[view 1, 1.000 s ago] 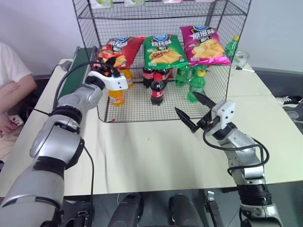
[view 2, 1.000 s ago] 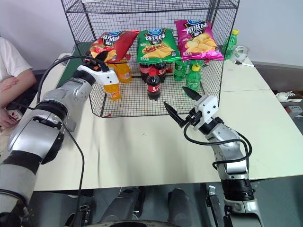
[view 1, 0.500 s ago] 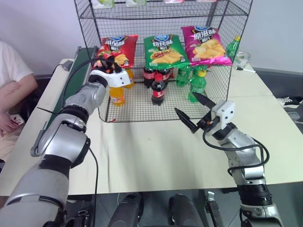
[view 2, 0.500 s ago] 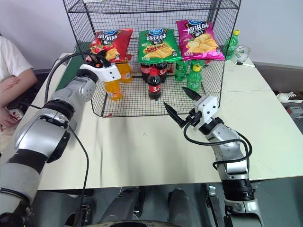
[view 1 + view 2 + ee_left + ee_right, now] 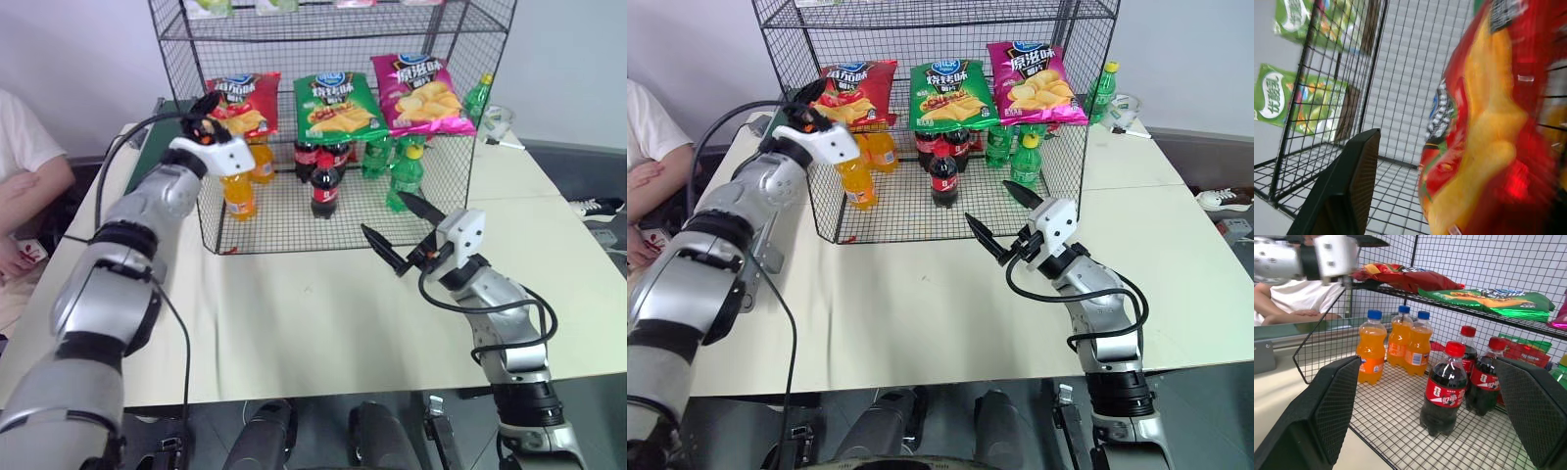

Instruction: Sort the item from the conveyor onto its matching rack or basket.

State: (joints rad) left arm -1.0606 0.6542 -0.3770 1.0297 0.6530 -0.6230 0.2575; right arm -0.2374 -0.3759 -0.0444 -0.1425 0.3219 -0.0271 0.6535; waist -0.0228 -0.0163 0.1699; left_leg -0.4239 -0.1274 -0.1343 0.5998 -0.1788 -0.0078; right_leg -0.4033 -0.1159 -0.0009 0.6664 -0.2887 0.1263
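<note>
Just beyond the left hand (image 5: pixel 204 108), the red chip bag (image 5: pixel 242 102) is seen lying on a shelf of the black wire rack (image 5: pixel 328 24), beside the green chip bag (image 5: pixel 337 103) and the magenta chip bag (image 5: pixel 421 94). The left hand's fingers are spread apart and nothing is pinched between them. The right hand (image 5: pixel 395 229) is held above the desk (image 5: pixel 323 323) in front of the rack, its fingers spread wide and empty.
</note>
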